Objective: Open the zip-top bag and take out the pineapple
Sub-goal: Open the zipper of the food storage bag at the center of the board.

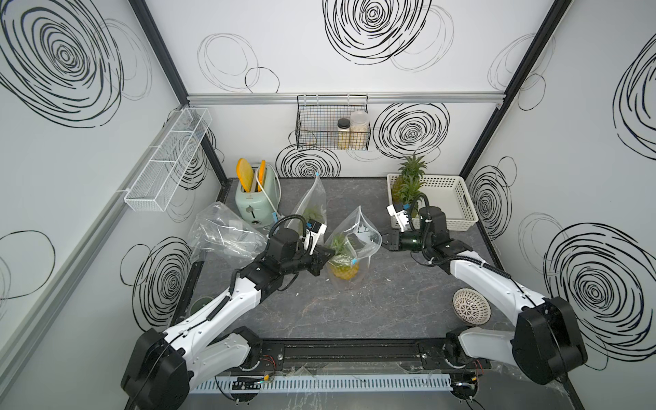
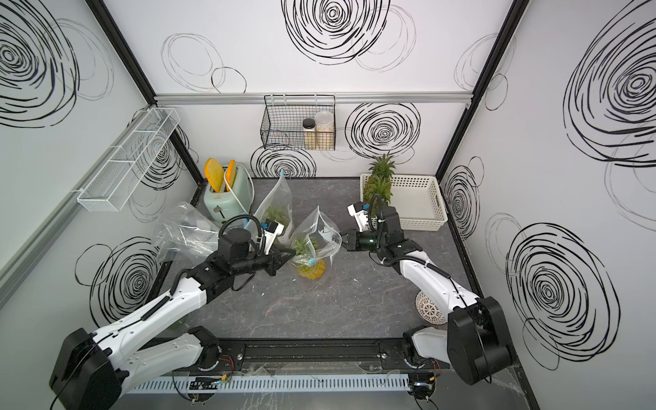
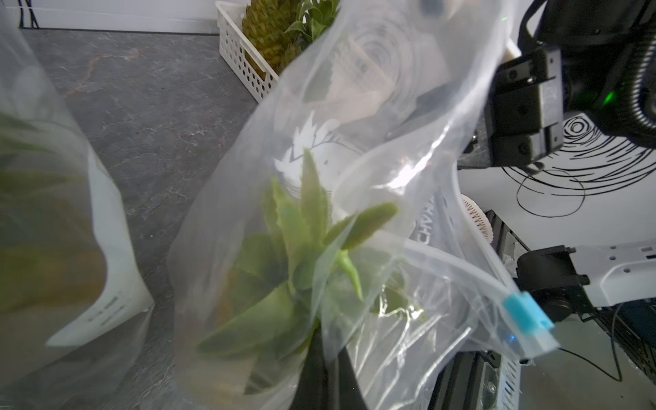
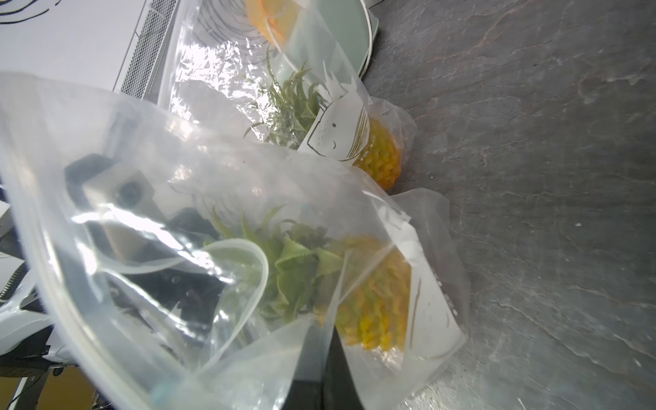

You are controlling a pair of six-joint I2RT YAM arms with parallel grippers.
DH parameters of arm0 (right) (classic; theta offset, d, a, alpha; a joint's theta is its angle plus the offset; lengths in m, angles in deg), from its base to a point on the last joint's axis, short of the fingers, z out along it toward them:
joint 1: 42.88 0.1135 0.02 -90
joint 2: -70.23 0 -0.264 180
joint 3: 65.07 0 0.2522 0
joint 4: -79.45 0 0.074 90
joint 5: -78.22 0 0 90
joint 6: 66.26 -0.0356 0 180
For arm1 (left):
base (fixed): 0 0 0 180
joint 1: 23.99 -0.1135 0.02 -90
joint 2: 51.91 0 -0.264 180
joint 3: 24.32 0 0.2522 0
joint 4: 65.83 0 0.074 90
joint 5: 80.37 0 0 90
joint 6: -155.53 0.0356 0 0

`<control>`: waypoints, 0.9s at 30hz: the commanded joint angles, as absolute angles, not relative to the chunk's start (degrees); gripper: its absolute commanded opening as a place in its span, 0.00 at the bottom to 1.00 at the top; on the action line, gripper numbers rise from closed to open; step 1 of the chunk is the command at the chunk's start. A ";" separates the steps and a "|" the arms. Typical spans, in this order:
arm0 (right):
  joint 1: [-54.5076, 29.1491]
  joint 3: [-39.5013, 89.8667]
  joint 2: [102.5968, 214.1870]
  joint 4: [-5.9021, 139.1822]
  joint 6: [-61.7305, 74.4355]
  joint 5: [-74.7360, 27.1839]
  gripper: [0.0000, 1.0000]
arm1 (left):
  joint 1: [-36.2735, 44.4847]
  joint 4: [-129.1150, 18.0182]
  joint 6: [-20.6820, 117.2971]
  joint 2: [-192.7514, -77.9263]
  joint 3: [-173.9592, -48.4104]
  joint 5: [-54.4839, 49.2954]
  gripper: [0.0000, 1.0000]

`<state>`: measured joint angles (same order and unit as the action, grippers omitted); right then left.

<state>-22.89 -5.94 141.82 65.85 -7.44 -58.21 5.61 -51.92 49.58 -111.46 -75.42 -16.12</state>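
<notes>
**Zip-top bag** [image 1: 365, 236] standing upright near the middle of the grey countertop [image 1: 390, 301], mouth uppermost, holding the pineapple [image 1: 343, 272], which sits fruit-down with its crown toward the opening. The left gripper [image 1: 330, 252] is pinched on the film of one lip and the right gripper [image 1: 384, 240] on the opposite lip; holding the two sides apart like this looks meant to spread the mouth wide enough for the fruit to pass. The blue slider [image 3: 529, 312] lies at one end of the zip track, and the mouth appears partly parted. Just behind stands a second bag [image 1: 314, 198], also holding a pineapple, and near the toaster [image 1: 253, 202], which carries two orange slices, lies a crumpled bag [image 1: 223, 234] with nothing visible inside. The white basket [image 1: 458, 213] at the far right holds two pineapples at one end, probably the drop-off point. The wire basket [image 1: 312, 140] on the back wall holds two jars [image 1: 351, 129]
</notes>
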 commanded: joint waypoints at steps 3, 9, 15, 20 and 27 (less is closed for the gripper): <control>-27.44 -7.17 138.75 61.60 -4.05 -59.52 0.00 | 3.82 -53.52 49.83 -107.71 -73.53 -14.89 0.00; -28.83 -8.06 138.23 61.21 -3.02 -62.87 0.00 | 3.60 -56.85 48.26 -106.94 -71.81 -17.31 0.00; -25.79 -1.89 137.16 48.91 3.21 -61.25 0.27 | 4.30 -60.69 45.66 -106.30 -70.13 -17.44 0.00; -21.84 6.68 132.42 38.58 8.35 -52.18 0.38 | 4.92 -62.13 44.61 -105.49 -69.62 -17.00 0.00; -11.95 15.89 133.40 35.00 8.47 -49.03 0.38 | 6.74 -63.56 43.84 -105.87 -69.21 -16.13 0.00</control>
